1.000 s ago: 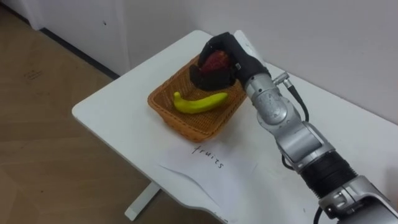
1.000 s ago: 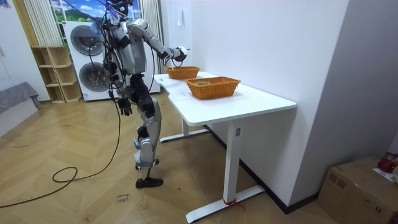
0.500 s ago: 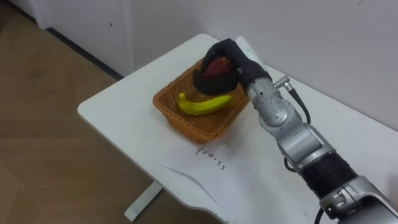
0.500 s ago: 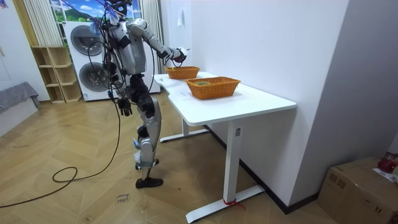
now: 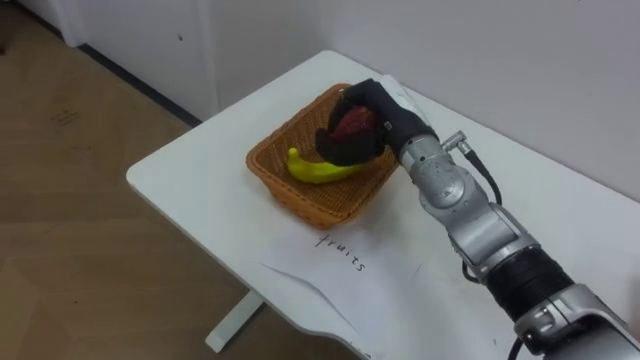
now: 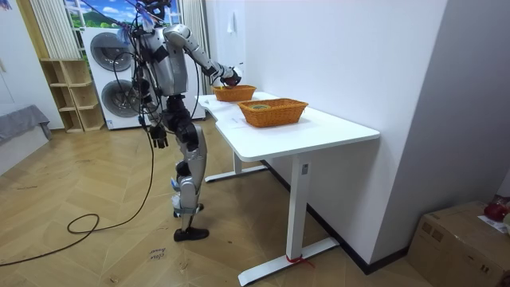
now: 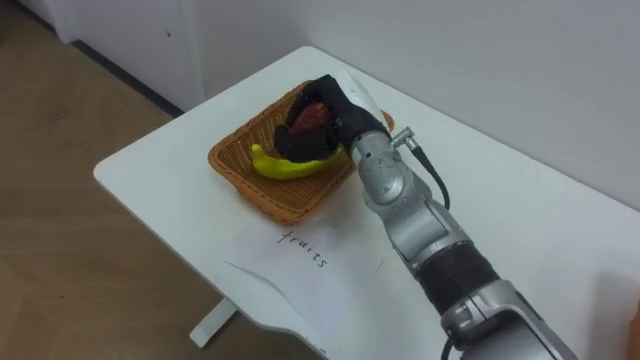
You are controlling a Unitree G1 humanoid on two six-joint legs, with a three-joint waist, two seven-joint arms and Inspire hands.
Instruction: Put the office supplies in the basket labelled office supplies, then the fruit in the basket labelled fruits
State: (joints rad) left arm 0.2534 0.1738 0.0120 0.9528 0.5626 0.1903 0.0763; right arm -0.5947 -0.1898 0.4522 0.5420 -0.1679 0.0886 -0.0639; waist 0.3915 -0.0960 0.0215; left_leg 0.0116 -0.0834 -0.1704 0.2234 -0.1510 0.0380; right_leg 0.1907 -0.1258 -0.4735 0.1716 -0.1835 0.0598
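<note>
Now the right hand (image 5: pixel 378 112), fingers curled round the red fruit (image 5: pixel 352 124), hangs low over the wicker basket (image 5: pixel 268 168); best lower it beside the banana (image 5: pixel 318 171), then let go gently.

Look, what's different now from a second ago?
The right hand, its fingers curled round the red fruit, has come lower over the basket, so the fruit now sits just above the banana. It has not let go. The banana, the basket and the paper sheet on the table stayed put. The left hand hangs by the robot's side as before.
</note>
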